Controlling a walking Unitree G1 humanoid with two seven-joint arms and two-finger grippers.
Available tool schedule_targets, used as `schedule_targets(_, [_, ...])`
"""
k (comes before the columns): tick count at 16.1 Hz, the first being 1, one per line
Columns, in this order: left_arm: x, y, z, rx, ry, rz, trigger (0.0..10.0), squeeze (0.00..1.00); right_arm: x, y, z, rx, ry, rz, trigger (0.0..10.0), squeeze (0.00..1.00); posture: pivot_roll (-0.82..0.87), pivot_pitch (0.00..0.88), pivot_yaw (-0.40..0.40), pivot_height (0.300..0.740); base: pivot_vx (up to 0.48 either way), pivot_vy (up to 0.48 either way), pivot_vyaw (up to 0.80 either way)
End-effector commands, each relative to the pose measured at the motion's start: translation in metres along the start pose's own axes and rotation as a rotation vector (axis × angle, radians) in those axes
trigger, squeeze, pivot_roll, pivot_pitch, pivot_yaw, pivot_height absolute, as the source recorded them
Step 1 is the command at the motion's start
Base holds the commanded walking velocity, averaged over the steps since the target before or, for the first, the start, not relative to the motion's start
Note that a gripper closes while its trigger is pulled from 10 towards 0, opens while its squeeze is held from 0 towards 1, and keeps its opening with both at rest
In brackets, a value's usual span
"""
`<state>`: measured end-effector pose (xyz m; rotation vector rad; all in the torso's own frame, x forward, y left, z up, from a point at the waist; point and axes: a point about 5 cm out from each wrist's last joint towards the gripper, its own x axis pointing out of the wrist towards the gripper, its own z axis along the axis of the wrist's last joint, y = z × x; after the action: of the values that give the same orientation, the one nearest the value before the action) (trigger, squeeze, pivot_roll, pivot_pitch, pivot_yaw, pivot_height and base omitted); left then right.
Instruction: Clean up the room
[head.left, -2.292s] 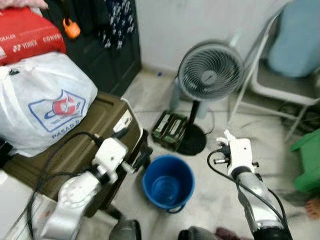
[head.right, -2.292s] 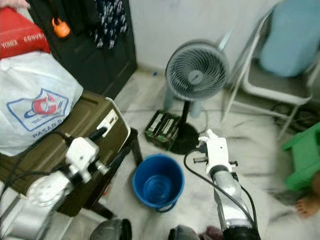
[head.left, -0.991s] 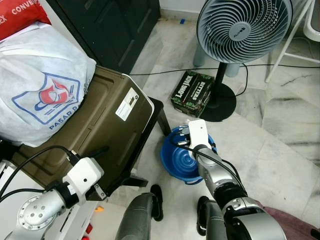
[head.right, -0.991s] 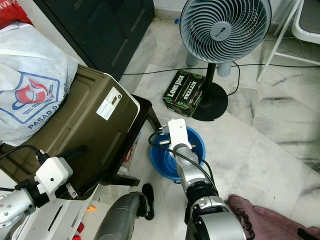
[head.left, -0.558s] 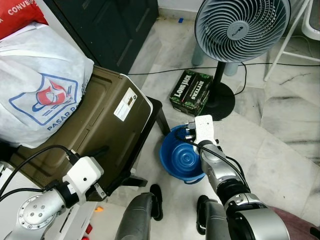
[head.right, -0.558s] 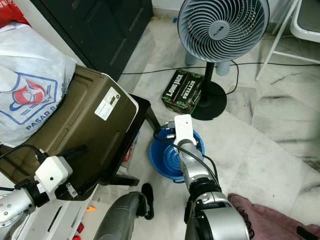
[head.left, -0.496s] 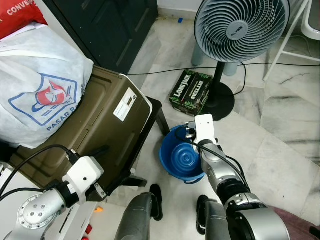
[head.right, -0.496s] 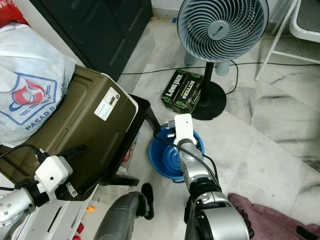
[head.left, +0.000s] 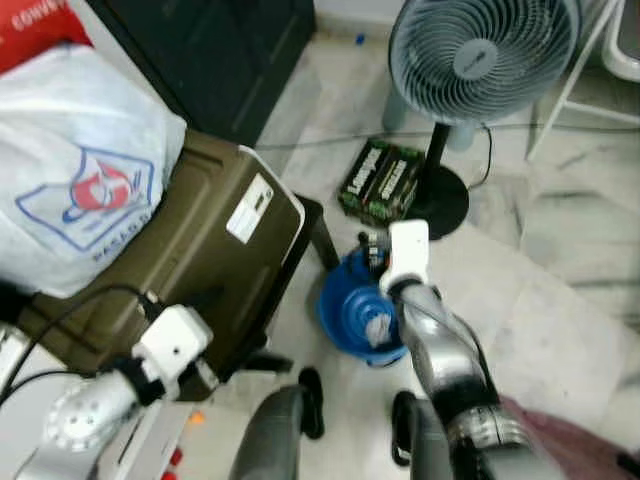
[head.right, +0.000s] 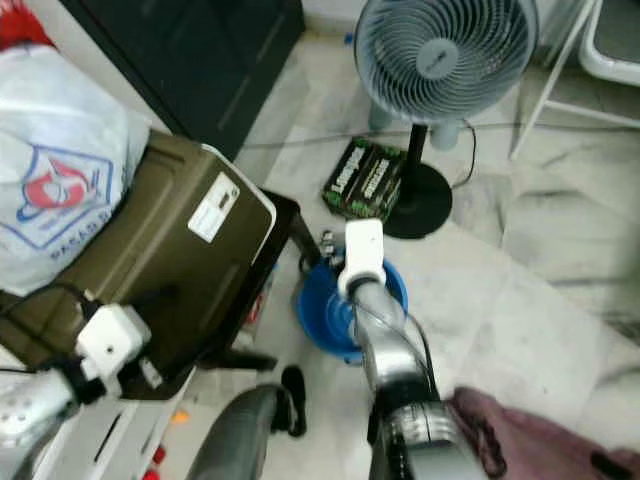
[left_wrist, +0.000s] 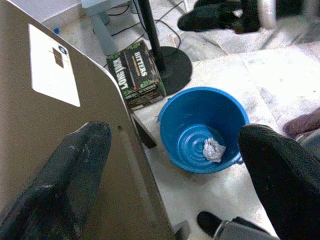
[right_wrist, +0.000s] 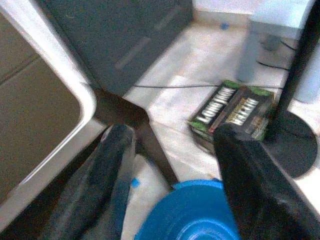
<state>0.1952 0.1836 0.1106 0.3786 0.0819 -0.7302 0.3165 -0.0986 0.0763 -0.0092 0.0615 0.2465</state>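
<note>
Crumpled white wad (left_wrist: 214, 149) lay in blue bucket (left_wrist: 175, 125); likely light, soft, pinchable anywhere. Right claw (right_wrist: 172, 165) hung above rim, fingers spread, empty. Left claw (left_wrist: 175, 175) also spread.

A crumpled white paper wad (left_wrist: 214, 149) lies inside the round blue bucket (left_wrist: 192, 113), standing upright on the marble floor, mid-frame.
</note>
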Motion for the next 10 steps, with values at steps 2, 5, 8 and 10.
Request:
schedule_targets(2, [0.004,-0.004,-0.008,-0.017,0.015,0.01,10.0,0.0,-0.026,0.017,-0.006,-0.001,0.002,0.127,10.0,1.0,0.21,0.316,0.17,0.74,0.0,0.0,0.0])
schedule_targets(5, [0.025,-0.007,-0.004,-0.038,-0.046,0.031,10.0,0.0,-0.075,0.021,-0.008,-0.029,0.001,0.255,10.0,1.0,0.13,0.291,0.128,0.74,0.0,0.0,0.0])
schedule_targets(8, [0.058,0.006,0.022,-0.113,-0.162,0.116,10.0,0.0,-0.094,-0.002,0.003,-0.078,-0.005,0.245,10.0,1.0,0.06,0.25,0.097,0.74,0.0,0.0,0.0])
schedule_targets(10, [0.075,0.017,0.044,-0.185,-0.252,0.204,10.0,0.0,-0.103,-0.013,0.008,-0.131,0.005,0.25,10.0,1.0,0.0,0.201,0.089,0.74,0.0,0.0,0.0])
